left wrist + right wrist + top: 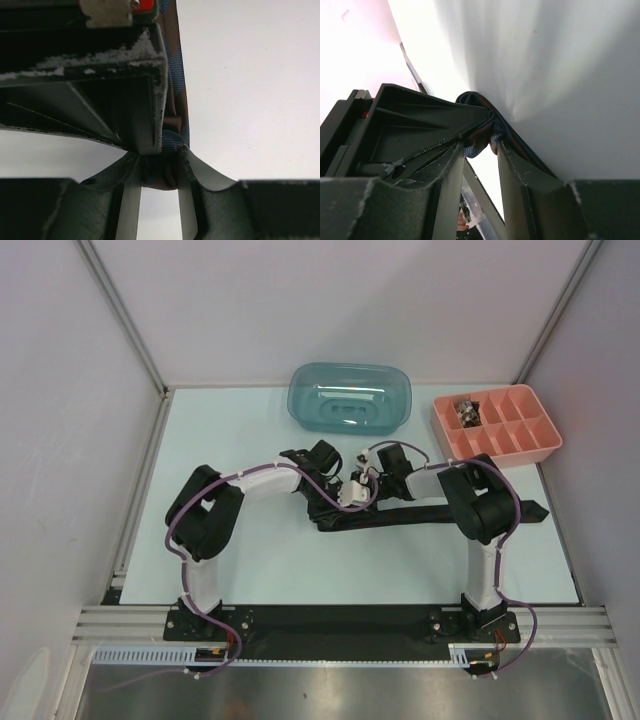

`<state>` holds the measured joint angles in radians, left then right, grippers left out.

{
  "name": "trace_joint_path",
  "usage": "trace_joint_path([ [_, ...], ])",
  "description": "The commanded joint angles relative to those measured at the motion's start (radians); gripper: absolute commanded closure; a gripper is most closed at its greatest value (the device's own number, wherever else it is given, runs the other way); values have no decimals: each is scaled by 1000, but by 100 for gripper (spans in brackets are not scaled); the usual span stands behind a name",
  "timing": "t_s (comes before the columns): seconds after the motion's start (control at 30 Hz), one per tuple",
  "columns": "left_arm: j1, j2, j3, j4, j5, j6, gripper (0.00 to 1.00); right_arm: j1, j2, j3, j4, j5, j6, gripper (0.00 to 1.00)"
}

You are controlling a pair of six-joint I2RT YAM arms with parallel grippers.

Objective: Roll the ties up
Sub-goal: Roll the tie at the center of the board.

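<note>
The left gripper (pixel 159 167) and right gripper (pixel 481 145) both pinch the long dark striped fabric necktie (pixel 400 518), probably to steady its rolled end. The rest trails flat across the pale counter (pixel 250 560).

Black-and-white arms (pixel 205 512) carry purple cables (pixel 258 472); the left pincer (pixel 160 170) is dark grey.

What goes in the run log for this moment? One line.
left gripper: shut on tie | right gripper: shut on tie | rest of tie: flat on table
</note>
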<state>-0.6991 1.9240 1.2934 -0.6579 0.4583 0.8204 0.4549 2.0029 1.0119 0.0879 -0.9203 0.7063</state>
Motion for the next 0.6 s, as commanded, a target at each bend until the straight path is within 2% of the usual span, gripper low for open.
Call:
trace_joint_path([
  [0.0, -11, 26, -9, 4, -6, 2, 65, 31, 13, 2, 71, -5, 22, 63],
  [0.07, -11, 24, -11, 9, -9, -1, 64, 36, 23, 7, 87, -14, 39, 64],
  [0.17, -11, 24, -11, 15, -17, -9, 64, 36, 51, 19, 64, -22, 42, 71],
  [0.27, -11, 20, -14, 23, -18, -12, 61, 25, 63, 27, 6, -8, 1, 91],
  [0.33, -8, 0, -34, 35, -12, -15, 58, 21, 66, 33, -35, -3, -42, 98],
  [0.37, -5, -11, -42, 46, -9, -24, 50, 15, 68, 33, -49, 7, -53, 100],
  [0.43, 9, -42, -57, 50, 19, -30, 41, 10, 62, 34, -82, 14, -82, 100],
  [0.57, 56, -120, -91, 113, 85, -88, 30, -10, 56, 36, -138, 21, -122, 100],
])
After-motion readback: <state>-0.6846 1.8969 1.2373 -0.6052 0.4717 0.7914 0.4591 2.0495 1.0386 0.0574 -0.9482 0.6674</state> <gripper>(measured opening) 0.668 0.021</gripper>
